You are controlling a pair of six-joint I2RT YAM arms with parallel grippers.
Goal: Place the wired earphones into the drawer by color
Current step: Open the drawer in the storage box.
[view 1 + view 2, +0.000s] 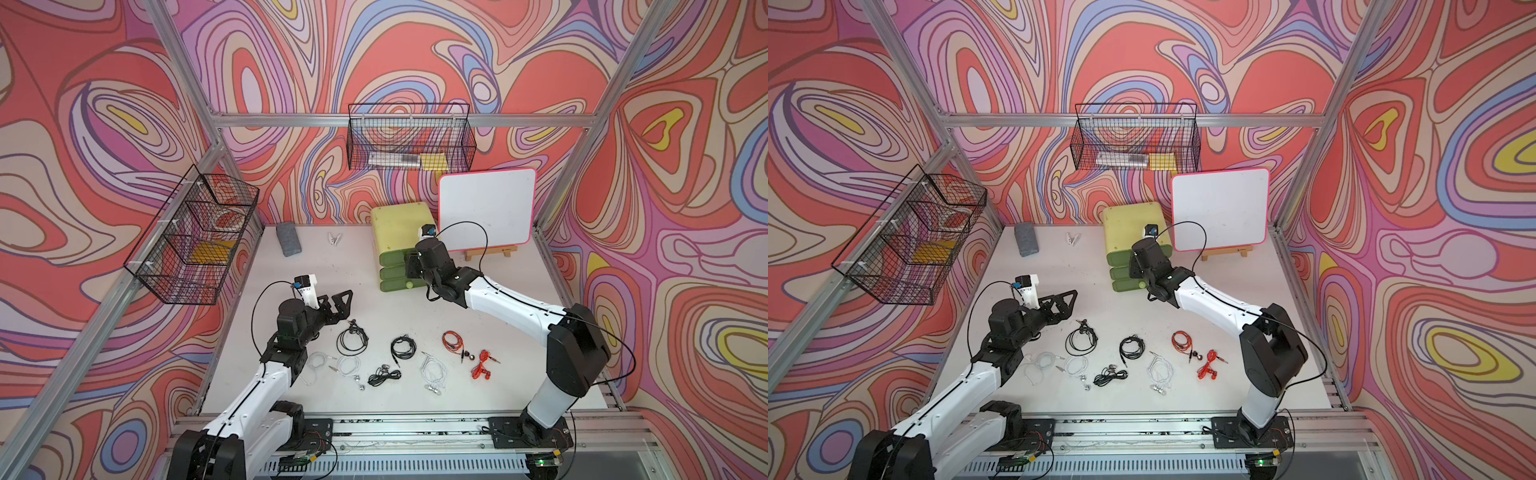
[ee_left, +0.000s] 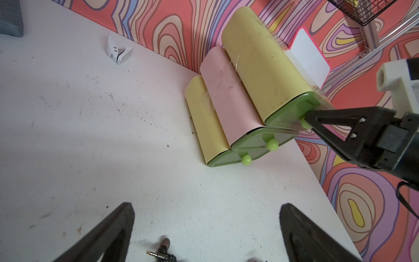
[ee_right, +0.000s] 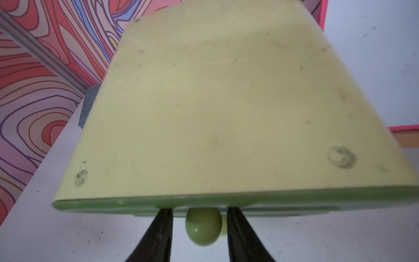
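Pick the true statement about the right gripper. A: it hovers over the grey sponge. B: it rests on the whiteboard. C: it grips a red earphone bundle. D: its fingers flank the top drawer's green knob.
D: in the right wrist view the fingers of the right gripper stand either side of the green knob on the top drawer, with narrow gaps showing.

Robot laboratory test cell. Bare aluminium-profile frame (image 1: 399, 120) carries printed swirl-pattern wall panels (image 1: 104, 104). White-and-black left robot arm (image 1: 266, 382) and right robot arm (image 1: 511, 303) are bolted to a slotted metal rail (image 1: 415, 424) fronting the white table (image 1: 374, 316).
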